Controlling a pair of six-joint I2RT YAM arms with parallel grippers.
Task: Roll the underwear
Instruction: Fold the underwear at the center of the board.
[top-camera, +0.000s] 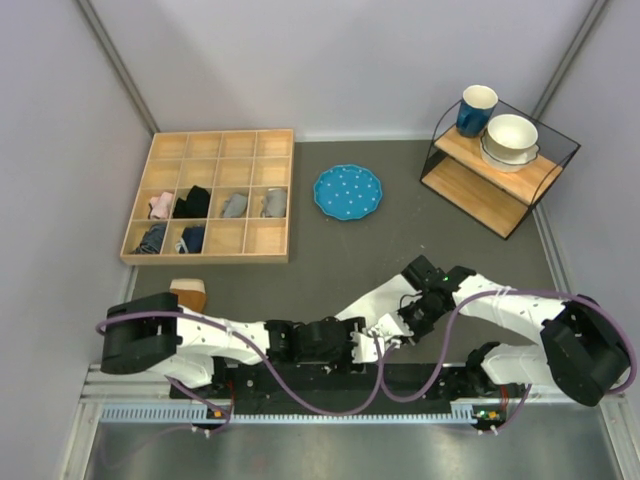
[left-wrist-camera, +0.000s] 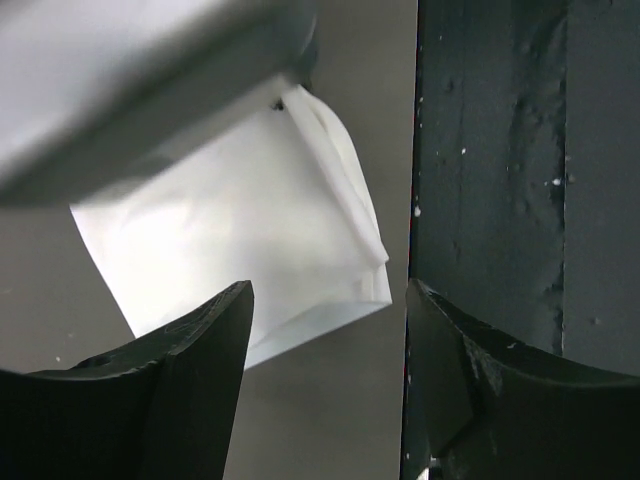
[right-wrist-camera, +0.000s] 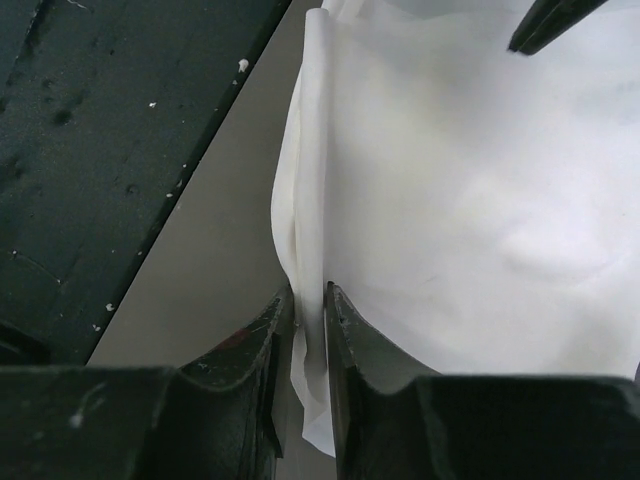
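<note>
The underwear (top-camera: 383, 297) is a white cloth lying on the dark table near the front edge, between the two arms. My right gripper (top-camera: 415, 312) is at its right edge. In the right wrist view the right gripper (right-wrist-camera: 310, 300) is shut on a folded edge of the underwear (right-wrist-camera: 470, 190). My left gripper (top-camera: 374, 342) is at the cloth's near side. In the left wrist view the left gripper (left-wrist-camera: 328, 292) is open and empty, with the underwear (left-wrist-camera: 230, 230) just beyond its fingertips. No waistband lettering shows.
A wooden compartment tray (top-camera: 212, 197) with small cloth bundles stands at the back left. A blue plate (top-camera: 348, 191) lies behind the cloth. A wire shelf (top-camera: 500, 165) with a cup and bowls stands at the back right. A small brown block (top-camera: 189, 294) lies near the left arm.
</note>
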